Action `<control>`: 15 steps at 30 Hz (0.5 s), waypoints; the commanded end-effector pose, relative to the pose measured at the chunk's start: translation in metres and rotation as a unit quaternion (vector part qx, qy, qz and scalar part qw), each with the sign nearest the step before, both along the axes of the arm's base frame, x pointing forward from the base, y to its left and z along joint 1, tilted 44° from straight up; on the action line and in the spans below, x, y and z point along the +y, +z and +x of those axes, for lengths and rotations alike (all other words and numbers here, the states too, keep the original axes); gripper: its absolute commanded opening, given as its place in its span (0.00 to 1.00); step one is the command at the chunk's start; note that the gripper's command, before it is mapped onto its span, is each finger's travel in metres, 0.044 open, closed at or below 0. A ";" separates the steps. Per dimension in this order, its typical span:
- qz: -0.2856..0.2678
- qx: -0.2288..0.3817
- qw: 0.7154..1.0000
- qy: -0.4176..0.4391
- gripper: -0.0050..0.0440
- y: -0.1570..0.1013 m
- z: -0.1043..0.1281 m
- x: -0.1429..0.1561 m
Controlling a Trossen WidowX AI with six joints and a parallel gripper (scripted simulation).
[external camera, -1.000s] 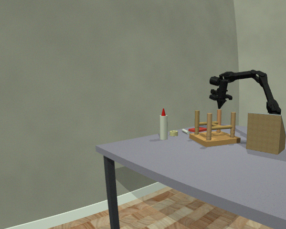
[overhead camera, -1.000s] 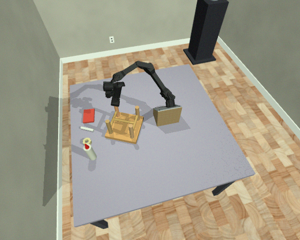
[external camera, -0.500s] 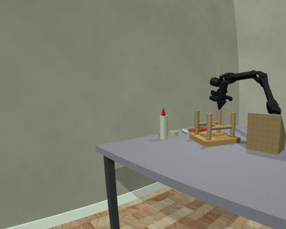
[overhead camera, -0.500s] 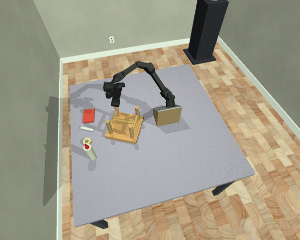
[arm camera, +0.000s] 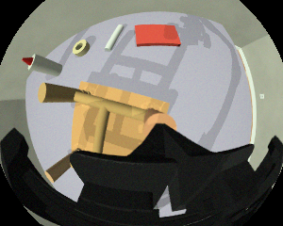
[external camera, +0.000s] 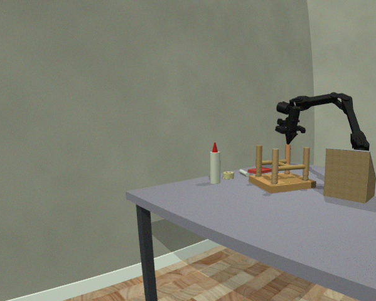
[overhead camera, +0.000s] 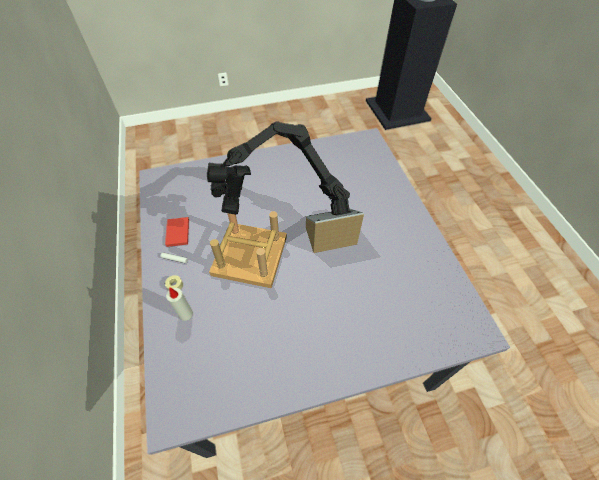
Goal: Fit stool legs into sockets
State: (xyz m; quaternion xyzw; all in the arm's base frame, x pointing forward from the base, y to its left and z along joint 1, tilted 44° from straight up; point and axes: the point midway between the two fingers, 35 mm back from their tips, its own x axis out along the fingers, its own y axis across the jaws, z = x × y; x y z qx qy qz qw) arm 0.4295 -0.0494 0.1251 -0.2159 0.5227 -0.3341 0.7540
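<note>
The stool seat (overhead camera: pixel 241 274) (external camera: pixel 293 186) (arm camera: pixel 127 95) lies flat, upside down, with rails between legs. The near left leg (overhead camera: pixel 217 254) (external camera: pixel 258 162) (arm camera: pixel 57 93), near right leg (overhead camera: pixel 262 262) (external camera: pixel 275 167) (arm camera: pixel 58 169) and far right leg (overhead camera: pixel 273 223) (external camera: pixel 306 163) stand upright at its corners. The reddish far left leg (overhead camera: pixel 233 222) (external camera: pixel 287 156) (arm camera: pixel 157 118) stands at its corner. My gripper (overhead camera: pixel 230 212) (external camera: pixel 288 143) (arm camera: pixel 159 127) is shut and empty, its tips at that leg's top. Whether they touch, and whether every shoulder meets the seat, I cannot tell.
A red block (overhead camera: pixel 176 231) (external camera: pixel 259 170) (arm camera: pixel 157 35), white stick (overhead camera: pixel 173 257) (external camera: pixel 243 172) (arm camera: pixel 114 38), tape roll (overhead camera: pixel 169 286) (external camera: pixel 228 176) (arm camera: pixel 75 48) and glue bottle (overhead camera: pixel 182 307) (external camera: pixel 214 168) (arm camera: pixel 47 66) are left of the stool. A brown wedge-shaped block (overhead camera: pixel 335 233) (external camera: pixel 346 175) stands right, by the arm's base.
</note>
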 end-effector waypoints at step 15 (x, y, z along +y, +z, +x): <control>0.002 0.012 1.000 -0.012 0.10 -0.016 -0.004 -0.016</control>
